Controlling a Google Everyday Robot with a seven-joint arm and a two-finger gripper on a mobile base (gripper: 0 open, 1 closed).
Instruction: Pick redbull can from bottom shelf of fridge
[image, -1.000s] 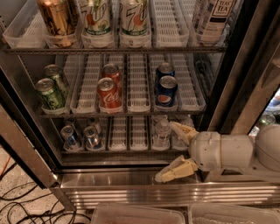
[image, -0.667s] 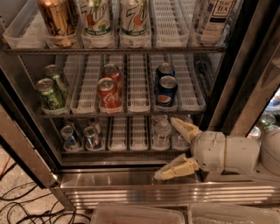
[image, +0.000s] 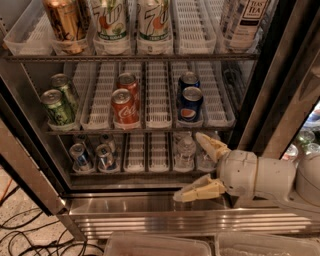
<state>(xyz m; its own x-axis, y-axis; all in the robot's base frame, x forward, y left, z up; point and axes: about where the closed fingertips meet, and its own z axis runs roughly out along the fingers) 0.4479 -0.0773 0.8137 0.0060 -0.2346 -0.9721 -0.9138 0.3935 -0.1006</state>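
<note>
The fridge (image: 165, 205) stands open before me. On its bottom shelf (image: 150, 167), in the white slotted lanes at the left, stand slim blue-and-silver redbull cans: one (image: 80, 156) at the far left and one (image: 105, 156) beside it, with more behind them. My gripper (image: 192, 165) is at the lower right, in front of the shelf's right end, with its cream fingers spread wide and nothing between them. The upper finger (image: 212, 146) reaches toward a clear bottle (image: 185, 150); the lower finger (image: 199, 190) hangs over the steel sill. The cans sit well to the gripper's left.
The middle shelf holds green cans (image: 57, 106), Coca-Cola cans (image: 122, 106) and Pepsi cans (image: 190, 102). Above stand 7UP cans (image: 152, 22), a gold can (image: 65, 22) and a tea bottle (image: 245, 22). The dark door frame (image: 280, 90) rises at right. Cables (image: 30, 235) lie on the floor.
The gripper and arm have shifted slightly upward. The cans have not moved.
</note>
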